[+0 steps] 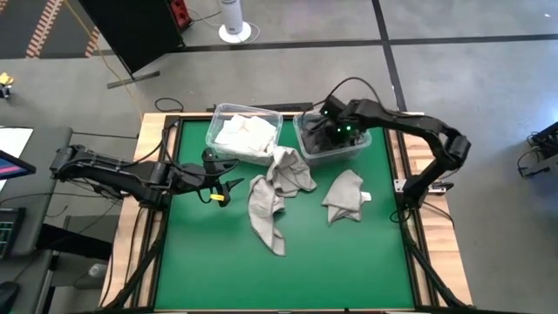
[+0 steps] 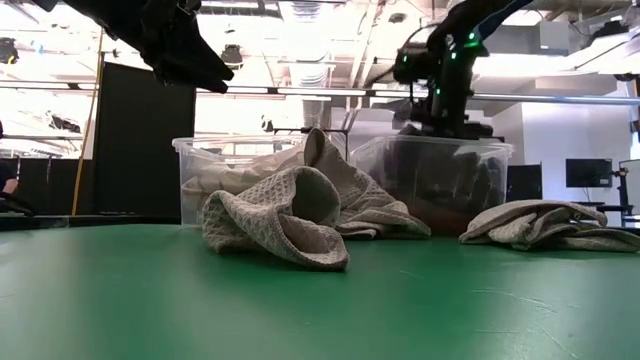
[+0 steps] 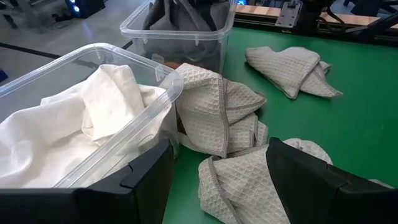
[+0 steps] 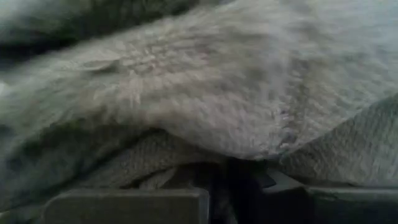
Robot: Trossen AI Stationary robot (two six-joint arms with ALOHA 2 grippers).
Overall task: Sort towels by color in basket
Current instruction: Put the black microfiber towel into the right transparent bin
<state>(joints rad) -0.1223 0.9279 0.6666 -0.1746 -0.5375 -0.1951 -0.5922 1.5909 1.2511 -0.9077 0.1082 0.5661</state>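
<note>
Green table (image 1: 349, 262) carries two clear bins at its far edge. Right gripper (image 1: 336, 133), nearly closed on dark grey towel (image 3: 180, 15), is down in the right bin (image 1: 359, 148). Left gripper (image 1: 228, 185), wide open and empty, hovers near the left edge. Light grey towels (image 1: 266, 205) lie mid-table: soft, limp; pinch a raised fold

Dark grey towel (image 4: 205, 87) filling the view, claw (image 4: 217, 186) fingers pressed against it

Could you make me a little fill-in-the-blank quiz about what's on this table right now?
1. The left bin holds ____ towels.
2. The right gripper is down inside the bin that holds ____ towels.
3. The light grey towels lying loose on the ____ table are not yet sorted.
4. The left gripper hovers with its jaws ____.

Missing words: white; dark grey; green; open
</note>
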